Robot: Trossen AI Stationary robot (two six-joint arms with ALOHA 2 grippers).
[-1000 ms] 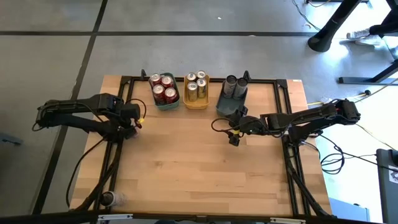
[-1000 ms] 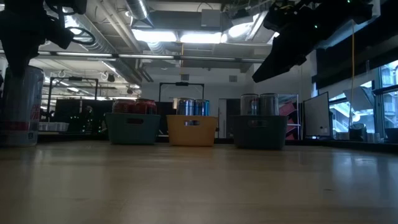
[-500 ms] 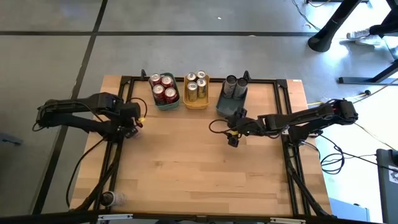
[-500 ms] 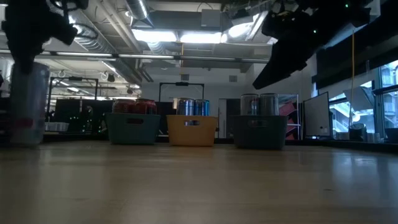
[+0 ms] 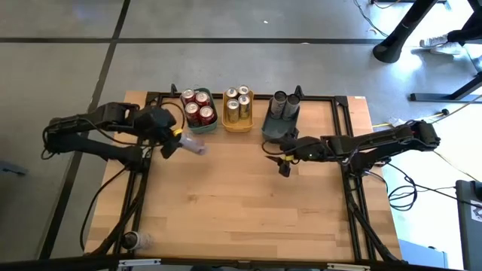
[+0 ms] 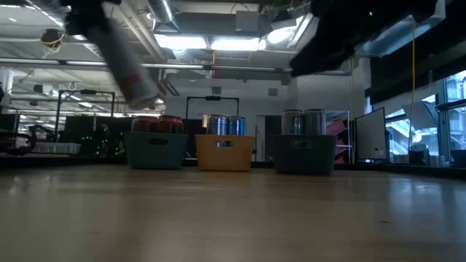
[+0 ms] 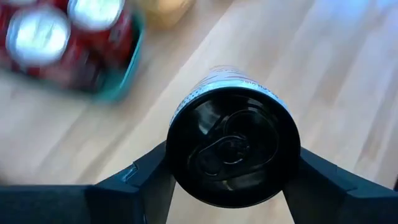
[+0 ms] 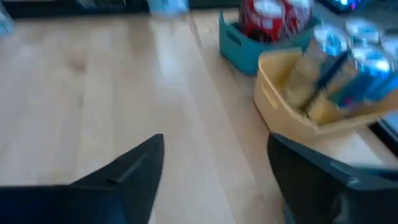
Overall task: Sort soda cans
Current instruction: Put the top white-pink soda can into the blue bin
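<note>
My left gripper (image 5: 175,140) is shut on a silver-grey soda can (image 5: 193,146), which shows tilted and high above the table in the low view (image 6: 132,71), near the teal tray (image 5: 203,126) of red cans (image 5: 200,108). Right of it a yellow tray (image 5: 239,126) holds gold cans (image 5: 237,103). A grey-blue tray (image 5: 276,128) holds two dark grey cans (image 5: 285,101). My right gripper (image 5: 284,163) hovers open in front of the grey-blue tray, with nothing between its fingers (image 8: 127,174). My left gripper pinches the can between its two fingers (image 7: 148,180), which sit on opposite sides of its wall just below the top rim (image 7: 177,134). The can's dark top faces back at the wrist and its body runs on beyond the fingertips. It hangs slanted, bottom end (image 6: 148,100) lowest, clear of the table.
The three trays stand in a row along the far edge. A black frame (image 5: 226,95) runs along the far edge and down both sides of the wooden table (image 5: 241,211). A small round object (image 5: 132,241) sits at the near left corner. The middle and near parts are bare wood.
The silver-grey can stood upright at the table's left side under my left gripper. My left gripper has risen with it and tipped upward, so the can now hangs slanted, lifted clear, closer to the teal tray.
</note>
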